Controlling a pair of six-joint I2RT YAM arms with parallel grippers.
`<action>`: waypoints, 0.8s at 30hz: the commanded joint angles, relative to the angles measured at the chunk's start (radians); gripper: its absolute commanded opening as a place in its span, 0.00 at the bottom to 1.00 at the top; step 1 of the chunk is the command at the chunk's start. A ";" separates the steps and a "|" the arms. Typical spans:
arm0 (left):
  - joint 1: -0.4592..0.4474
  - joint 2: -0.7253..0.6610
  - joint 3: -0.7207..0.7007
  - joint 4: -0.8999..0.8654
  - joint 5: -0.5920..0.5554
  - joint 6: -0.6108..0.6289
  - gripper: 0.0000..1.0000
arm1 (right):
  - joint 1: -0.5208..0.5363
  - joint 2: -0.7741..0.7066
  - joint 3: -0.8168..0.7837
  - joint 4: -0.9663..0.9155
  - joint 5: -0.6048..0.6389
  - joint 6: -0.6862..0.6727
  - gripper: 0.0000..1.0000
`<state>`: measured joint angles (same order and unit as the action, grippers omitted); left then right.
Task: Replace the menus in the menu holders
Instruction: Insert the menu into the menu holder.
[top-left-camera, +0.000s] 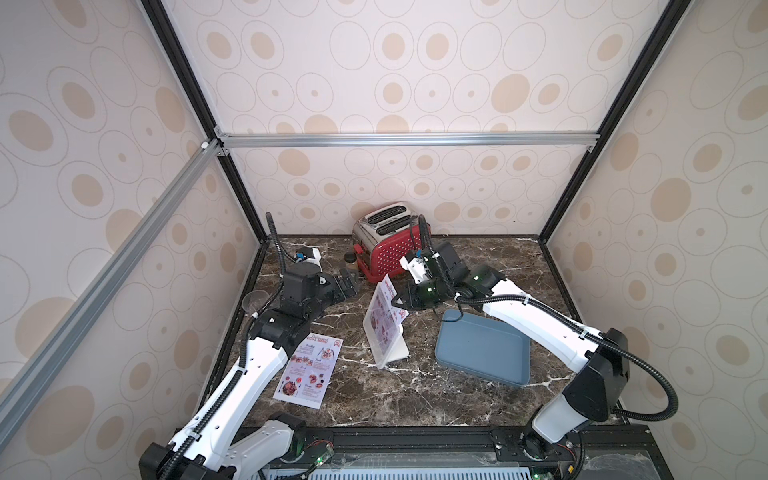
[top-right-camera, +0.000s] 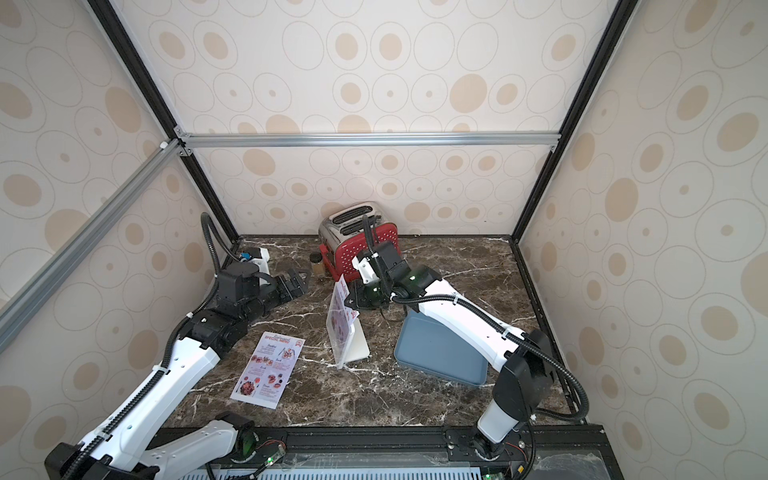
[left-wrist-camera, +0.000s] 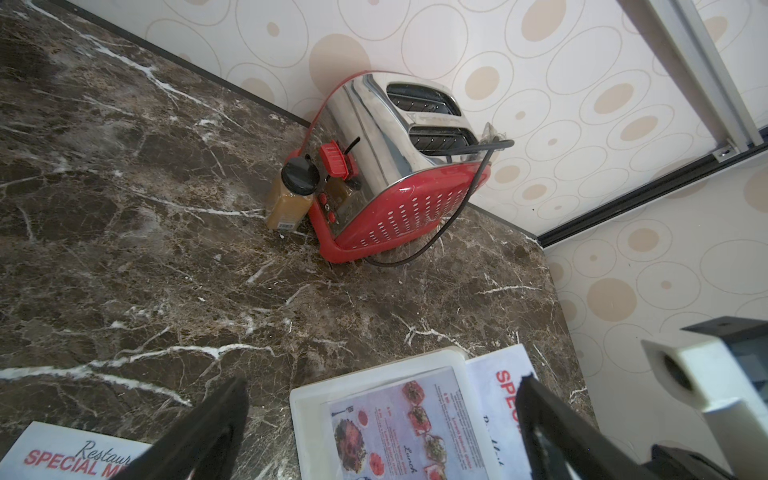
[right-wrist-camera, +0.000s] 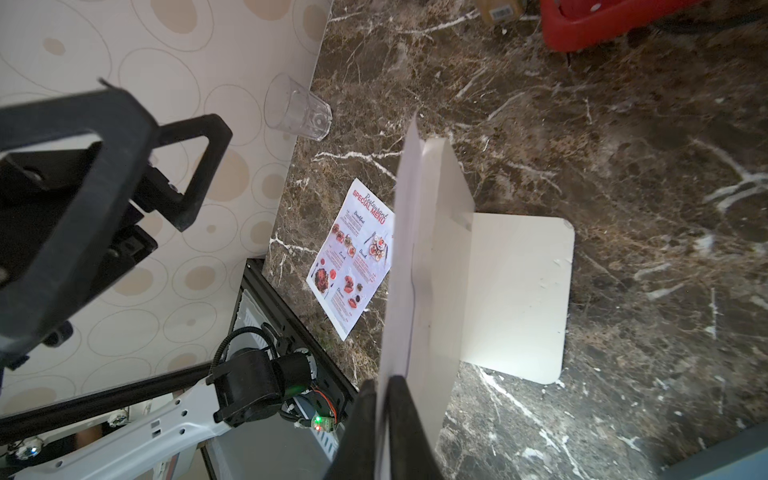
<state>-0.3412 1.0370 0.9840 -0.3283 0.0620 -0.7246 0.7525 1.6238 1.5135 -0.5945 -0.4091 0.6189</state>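
At the menu holder's (top-left-camera: 397, 353) top edge, the menu (top-left-camera: 385, 309) is pinched in the closed right hand (top-left-camera: 400, 306); the left hand (top-left-camera: 348, 282) is held open, empty.

a low view across a dark brown marble tabletop (left-wrist-camera: 166, 249) veined with white. two black fingers (left-wrist-camera: 199, 436) of the left gripper (left-wrist-camera: 381, 384) reach into the scene, spread wide apart and holding nothing. between them is a white-rimmed menu holder (left-wrist-camera: 307, 415) with food photos showing through its face. a menu (left-wrist-camera: 494, 399) pokes out past one side, its red letters partly hidden behind a finger. a second menu (left-wrist-camera: 62, 453) lies flat on the tabletop, partly behind the other finger. farther off, against the oval-patterned wall (left-wrist-camera: 415, 33), sits a red and chrome toaster (left-wrist-camera: 395, 166) with two slots, a black cord (left-wrist-camera: 457, 208) draped down its side. a small black-capped bottle (left-wrist-camera: 291, 195) stands just beside it.
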 joint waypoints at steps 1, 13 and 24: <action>0.002 -0.005 0.042 -0.006 -0.002 0.010 0.99 | 0.010 0.014 -0.005 0.010 -0.010 -0.006 0.18; 0.002 -0.001 0.041 -0.003 0.005 0.007 0.99 | -0.030 -0.006 0.064 -0.075 0.028 -0.079 0.35; 0.002 -0.006 0.047 -0.012 0.007 0.012 0.99 | -0.031 0.040 0.113 -0.085 0.009 -0.068 0.14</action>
<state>-0.3412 1.0370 0.9863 -0.3302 0.0662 -0.7246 0.7189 1.6436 1.5959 -0.6537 -0.3916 0.5575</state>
